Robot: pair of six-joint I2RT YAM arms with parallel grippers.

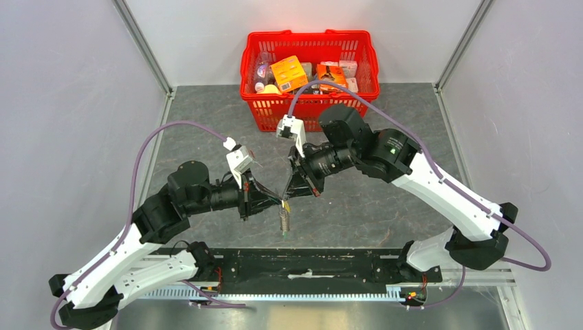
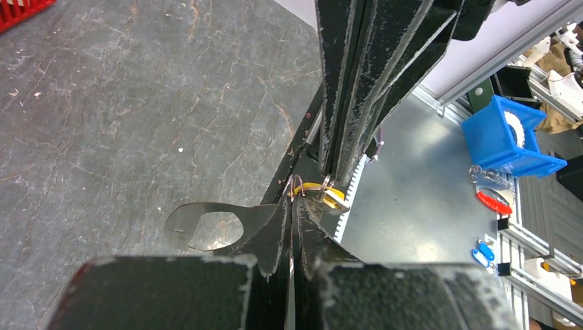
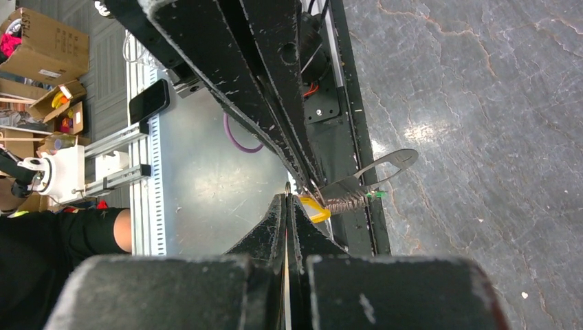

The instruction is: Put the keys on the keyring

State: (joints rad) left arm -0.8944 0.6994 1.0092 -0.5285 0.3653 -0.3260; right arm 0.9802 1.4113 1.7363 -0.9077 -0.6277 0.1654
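Keyring (image 1: 284, 220) hangs in mid-air over the near middle of the worktop (image 1: 385, 206), between the two arms, so both sets of tips can work the one thin wire without the surface in the way. Left fingers (image 2: 271, 234) are pressed together with thin wire poking out right at their tips; looks like they pinch the ring to steady it. Right fingers (image 3: 269, 230) come in from the far right, also pressed together, tip to tip with the left pair. Yellow key (image 2: 323, 194) touches their tips, probably nipped by its head for threading; can't tell if it's on the wire yet. Coiled stretch, green key (image 3: 375, 196) and a flat metal tab (image 2: 180, 223) dangle just below the pinch, clear of all fingers
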